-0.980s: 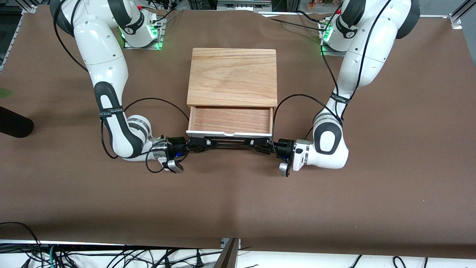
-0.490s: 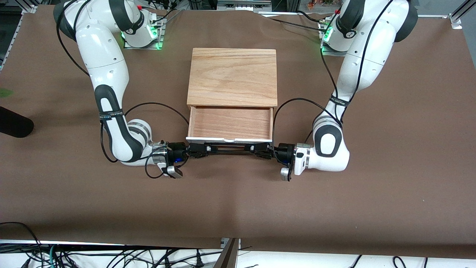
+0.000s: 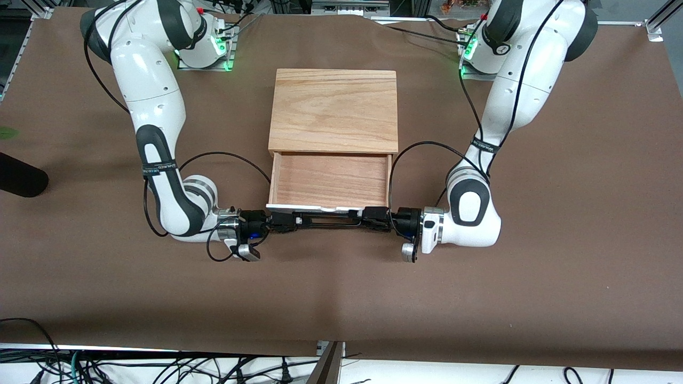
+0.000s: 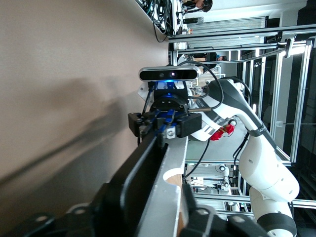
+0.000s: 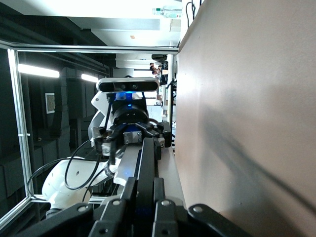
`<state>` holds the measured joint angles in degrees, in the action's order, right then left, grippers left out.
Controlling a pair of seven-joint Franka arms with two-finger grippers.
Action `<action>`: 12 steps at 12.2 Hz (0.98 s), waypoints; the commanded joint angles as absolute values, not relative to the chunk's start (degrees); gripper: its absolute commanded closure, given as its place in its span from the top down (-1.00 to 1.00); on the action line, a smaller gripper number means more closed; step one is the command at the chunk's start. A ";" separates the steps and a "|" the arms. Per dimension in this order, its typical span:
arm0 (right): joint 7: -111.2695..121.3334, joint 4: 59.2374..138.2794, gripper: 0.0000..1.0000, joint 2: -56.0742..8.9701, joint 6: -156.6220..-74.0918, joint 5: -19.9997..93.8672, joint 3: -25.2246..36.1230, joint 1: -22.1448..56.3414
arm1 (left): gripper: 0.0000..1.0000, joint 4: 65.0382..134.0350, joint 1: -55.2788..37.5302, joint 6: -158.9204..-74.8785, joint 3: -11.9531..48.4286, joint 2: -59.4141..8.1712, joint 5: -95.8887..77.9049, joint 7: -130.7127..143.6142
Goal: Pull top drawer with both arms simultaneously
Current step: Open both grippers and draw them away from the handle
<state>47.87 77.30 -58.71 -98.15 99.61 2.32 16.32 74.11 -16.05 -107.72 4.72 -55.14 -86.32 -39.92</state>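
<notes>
We see a light-wood cabinet w/ a plain flat top [image 3: 333, 109] standing mid-table on the brown table cover [image 3: 341, 298], between the two robot bases. Its shallow top drawer w/ white front panel and light reddish wood inside [image 3: 330, 179] sticks out of the cabinet front toward the front camera, interior bare and fully exposed. The wide black bar handle [image 3: 325, 217] runs along the white panel, on the side nearest the camera.

Both white jointed arms w/ dark grey bands come down low to handle height, forearms roughly level w/ the table. The right arm's black two-finger gripper [image 3: 282, 221] sits at the handle end toward the right arm's end of the table; its fingers are closed around the bar. In the right wrist view the bar passes straight between its fingers [image 5: 129, 190] and on to the other gripper, approx. in line.

The left arm's black two-finger gripper [image 3: 373, 217] is at the handle's other end, toward the left arm's end of the table, fingers opening around the bar. The left wrist view shows the bar and the white panel edge [image 4: 165, 197] running from its fingers [image 4: 111, 197] to the right gripper [image 4: 165, 124], w/ a camera bar above it.

Black cables loop from each wrist across the cover beside the drawer.
</notes>
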 commanded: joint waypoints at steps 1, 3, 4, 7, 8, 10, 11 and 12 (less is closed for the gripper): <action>46.85 72.16 -0.32 -62.49 -104.85 101.07 3.34 13.97 | 1.00 74.88 -16.08 -102.57 3.35 -54.40 -86.75 -43.13; 46.93 72.16 1.00 -62.40 -104.94 101.07 3.34 14.06 | 1.00 74.71 -16.17 -102.74 2.55 -55.02 -86.75 -45.61; 46.85 72.16 1.00 -62.32 -104.94 100.99 3.34 14.15 | 1.00 74.53 -16.17 -102.74 2.11 -55.28 -86.75 -46.31; 43.53 72.16 1.00 -61.35 -104.94 99.24 5.17 14.41 | 1.00 73.66 -16.78 -102.74 0.27 -55.37 -86.66 -46.50; 40.29 72.07 1.00 -60.39 -104.94 97.14 7.53 15.02 | 1.00 72.52 -16.87 -102.66 0.09 -55.28 -86.40 -45.80; 34.04 71.98 1.00 -58.29 -104.68 89.86 10.10 15.12 | 1.00 71.20 -16.44 -102.57 -0.43 -54.06 -82.64 -41.78; 31.32 71.98 1.00 -57.23 -104.76 85.74 10.80 15.12 | 1.00 69.89 -16.35 -102.48 -0.61 -52.83 -79.48 -38.01; 28.77 71.90 1.00 -56.35 -104.77 81.34 12.03 15.12 | 1.00 69.18 -16.26 -102.48 -0.62 -51.60 -75.80 -33.53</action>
<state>33.49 71.46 -58.86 -104.64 87.40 10.21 14.52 70.44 -16.27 -103.22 -0.02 -54.46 -81.14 -40.07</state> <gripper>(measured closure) 0.000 0.000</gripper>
